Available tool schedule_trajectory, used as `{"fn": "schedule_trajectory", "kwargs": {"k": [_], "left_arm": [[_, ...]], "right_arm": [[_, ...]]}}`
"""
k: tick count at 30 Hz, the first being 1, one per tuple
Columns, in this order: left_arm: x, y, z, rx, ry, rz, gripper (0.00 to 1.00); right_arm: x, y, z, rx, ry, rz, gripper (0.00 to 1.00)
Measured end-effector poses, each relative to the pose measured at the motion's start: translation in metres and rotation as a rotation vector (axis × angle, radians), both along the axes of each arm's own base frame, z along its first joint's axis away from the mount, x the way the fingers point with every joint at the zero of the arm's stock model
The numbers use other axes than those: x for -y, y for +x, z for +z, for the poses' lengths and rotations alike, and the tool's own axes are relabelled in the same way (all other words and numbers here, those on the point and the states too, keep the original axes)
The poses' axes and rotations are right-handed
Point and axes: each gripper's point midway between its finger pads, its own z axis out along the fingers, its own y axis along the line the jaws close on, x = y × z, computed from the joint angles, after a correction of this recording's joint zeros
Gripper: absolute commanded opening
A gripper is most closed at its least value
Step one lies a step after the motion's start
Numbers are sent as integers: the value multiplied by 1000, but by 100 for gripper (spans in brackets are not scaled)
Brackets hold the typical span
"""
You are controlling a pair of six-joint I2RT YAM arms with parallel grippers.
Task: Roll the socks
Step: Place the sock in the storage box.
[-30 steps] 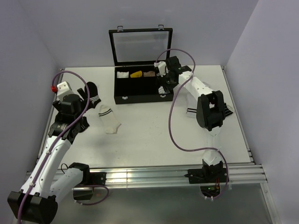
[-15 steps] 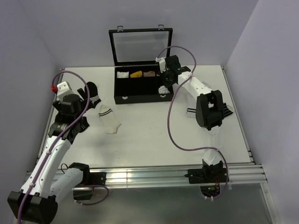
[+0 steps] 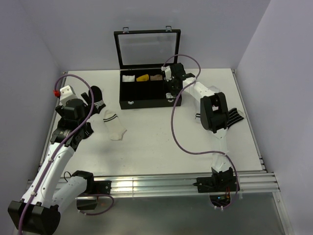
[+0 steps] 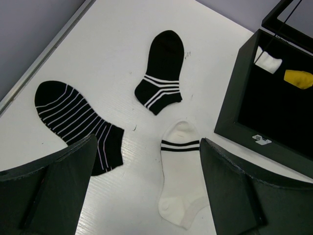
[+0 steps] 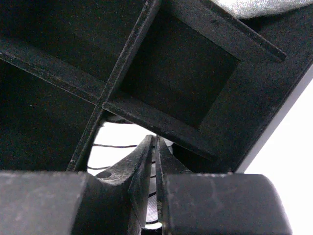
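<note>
White sock with thin black lines (image 5: 111,155) sits in the black box's (image 3: 146,103) near right compartment, right tool (image 5: 155,142) pinched together right over it, left tool (image 4: 146,142) spread wide above the counter (image 3: 161,139)

Black compartment box (image 3: 146,104) at the back of the white table (image 3: 156,142), lid (image 3: 147,46) standing open, clear panel facing fwd. Back row: yellow bundle (image 3: 142,77), tan one (image 3: 156,77) just beside it. Small silver latch (image 4: 259,140) on the box's front wall. Left side: black sock w/ white cuff stripes (image 4: 164,68), and a second black sock, thin white stripes all over (image 4: 73,122), nearer the edge. Cream sock w/ dark cuff band (image 4: 181,176) lies btwn them and the box. Far right, black-and-white striped fabric (image 3: 234,116), partly hidden.
</note>
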Motion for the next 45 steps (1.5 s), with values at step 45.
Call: {"fn": "schedule_trajectory", "kwargs": {"k": [45], "left_arm": [[3,-2,6,24,-17,-19,91]], "right_arm": [[24,-42,93,103,58,-110,32]]}}
